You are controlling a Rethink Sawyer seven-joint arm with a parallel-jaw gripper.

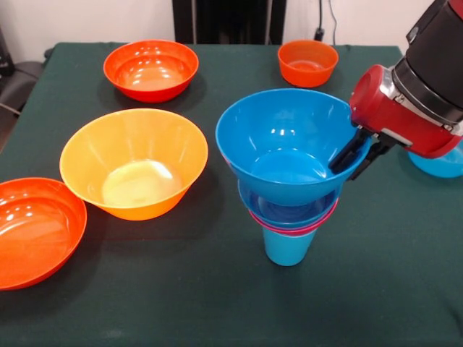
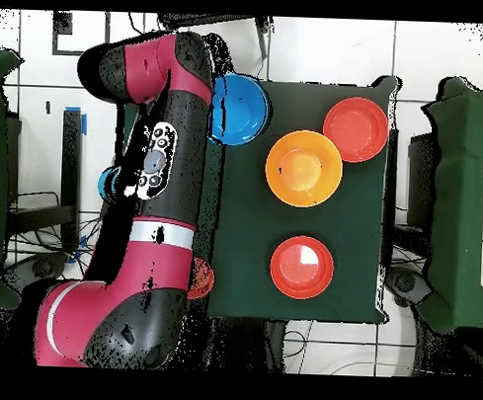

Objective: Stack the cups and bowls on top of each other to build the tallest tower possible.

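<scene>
in the front view the tower [image 1: 289, 210] stands right of the table's [image 1: 217, 311] middle: a cup [image 1: 288, 247] at the bottom, bowls nested on it, the big bowl [image 1: 278, 137] on top. the gripper [image 1: 359, 153] is at that bowl's right rim. left of the tower sits a wide bowl [image 1: 134, 163]. further left and nearer lies the edge bowl [image 1: 32, 231]. behind them are a far bowl [image 1: 150, 69] on the left and a small bowl [image 1: 307, 61] on the right.
</scene>
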